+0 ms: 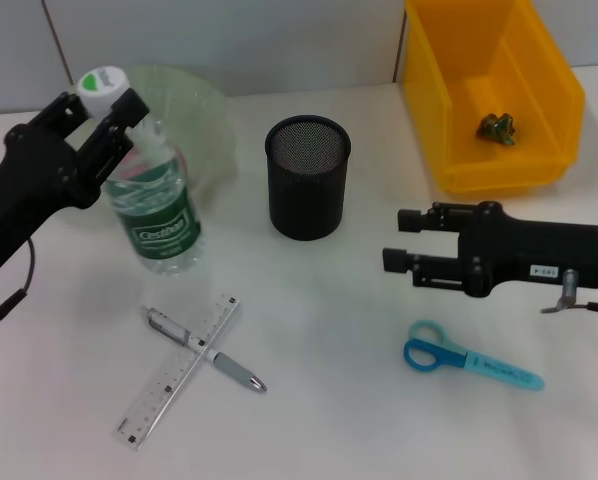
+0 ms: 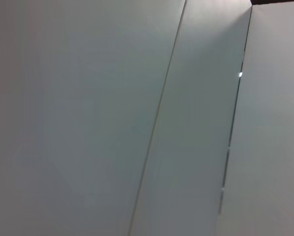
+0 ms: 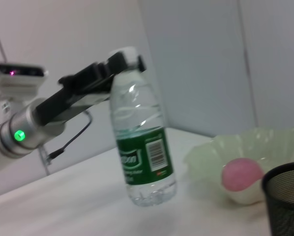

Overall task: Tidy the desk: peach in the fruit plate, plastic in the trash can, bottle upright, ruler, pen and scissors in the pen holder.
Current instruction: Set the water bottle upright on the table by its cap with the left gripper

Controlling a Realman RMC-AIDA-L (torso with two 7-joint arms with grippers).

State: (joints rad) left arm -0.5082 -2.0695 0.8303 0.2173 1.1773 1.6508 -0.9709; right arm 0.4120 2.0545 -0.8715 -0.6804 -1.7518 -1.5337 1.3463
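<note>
My left tool (image 1: 107, 112) is clenched on the neck of the bottle (image 1: 159, 205), just under its white cap (image 1: 102, 85), with one finger on each side. The bottle hangs in the air above the white surface (image 1: 319, 330), roughly upright with a slight lean (the right wrist view shows this best, barcode label facing that camera). Right behind the bottle sits the fruit plate (image 1: 204, 110), pale green and scalloped, and the peach (image 3: 241, 175) lies inside it; from my head view the bottle and my left arm hide the peach.

My right tool (image 1: 403, 240) hovers over the right part of the surface, pointing toward the pen holder (image 1: 308, 178), its fingers parted and grasping nothing. The pen holder stands upright near the middle, between the plate and the trash can (image 1: 494, 95). The trash can is at the far right, and a small crumpled green piece (image 1: 499, 127) lies on its floor.

In front of the bottle, the ruler (image 1: 179, 370) and the pen (image 1: 207, 350) lie flat and crossed over each other, touching where they cross; I cannot tell which is on top. The scissors (image 1: 469, 360) lie flat in front of my right tool, blue loops toward the middle, sheath pointing right.

My left wrist camera shows only pale wall panels.
</note>
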